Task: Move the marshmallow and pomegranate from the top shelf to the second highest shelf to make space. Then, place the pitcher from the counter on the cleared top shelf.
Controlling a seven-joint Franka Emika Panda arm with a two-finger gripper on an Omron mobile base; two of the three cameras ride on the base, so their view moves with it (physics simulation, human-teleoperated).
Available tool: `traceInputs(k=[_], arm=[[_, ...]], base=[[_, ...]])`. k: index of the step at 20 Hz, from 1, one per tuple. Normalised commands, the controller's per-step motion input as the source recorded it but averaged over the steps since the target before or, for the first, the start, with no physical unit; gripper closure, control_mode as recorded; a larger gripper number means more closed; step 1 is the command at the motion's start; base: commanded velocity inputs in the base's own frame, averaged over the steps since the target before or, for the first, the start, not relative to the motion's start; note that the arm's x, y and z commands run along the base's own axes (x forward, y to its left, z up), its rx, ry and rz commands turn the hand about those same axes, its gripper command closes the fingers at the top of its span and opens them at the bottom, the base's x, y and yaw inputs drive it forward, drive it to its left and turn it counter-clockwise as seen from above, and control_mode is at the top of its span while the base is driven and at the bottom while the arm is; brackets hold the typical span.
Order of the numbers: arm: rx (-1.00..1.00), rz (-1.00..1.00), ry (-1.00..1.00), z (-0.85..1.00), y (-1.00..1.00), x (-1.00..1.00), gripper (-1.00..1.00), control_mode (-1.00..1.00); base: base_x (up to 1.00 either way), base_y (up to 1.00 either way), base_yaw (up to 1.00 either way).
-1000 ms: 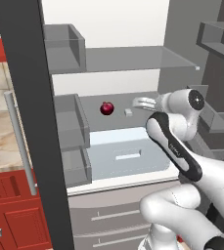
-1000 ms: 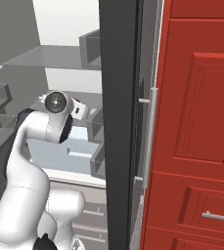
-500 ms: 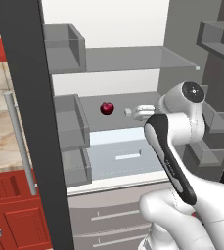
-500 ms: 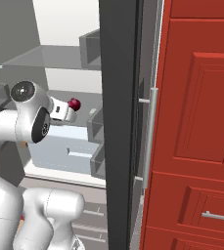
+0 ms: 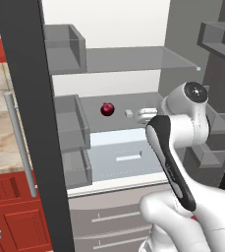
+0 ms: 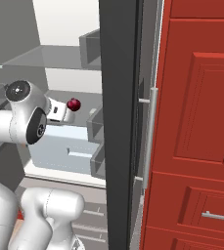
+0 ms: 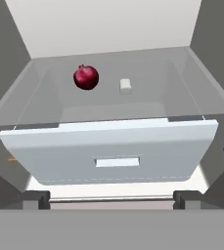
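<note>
Red and off-white still sit one level down: in the left base view the pomegranate (image 5: 107, 109) and the marshmallow (image 5: 128, 112) lie near each other but apart on the second highest shelf (image 5: 94, 123), while the top shelf (image 5: 133, 58) above is bare. I judge the clearing part done; fetching the pitcher is left.

From the right base view, the pomegranate (image 6: 74, 104) shows just beyond the arm's wrist, and the glass pane (image 6: 45, 59) carries nothing.

Through the hand view, fruit (image 7: 86, 77) sits left of the marshmallow (image 7: 125, 86), far behind the white drawer front (image 7: 117, 152). The gripper (image 7: 111, 197) stands wide apart, empty, touching nothing.
</note>
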Motion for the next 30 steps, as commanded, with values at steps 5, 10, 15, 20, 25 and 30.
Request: traceInputs(k=[5,10,15,20,25,30], arm=[[0.00,0.00,0.00,0.00,0.00,0.00,-1.00,-1.00],[0.00,0.00,0.00,0.00,0.00,-0.15,-1.00,-1.00],[0.00,0.00,0.00,0.00,0.00,-0.14,-1.00,1.00],[0.00,0.00,0.00,0.00,0.00,0.00,-1.00,1.00],[0.00,0.00,0.00,0.00,0.00,0.00,-1.00,1.00],[0.00,0.00,0.00,0.00,0.00,0.00,-1.00,1.00]], base=[[0.00,0.00,0.00],[0.00,0.00,0.00],[-0.13,0.00,0.01],[-0.76,0.00,0.08],[-1.00,0.00,0.15],[-0.81,0.05,0.30]])
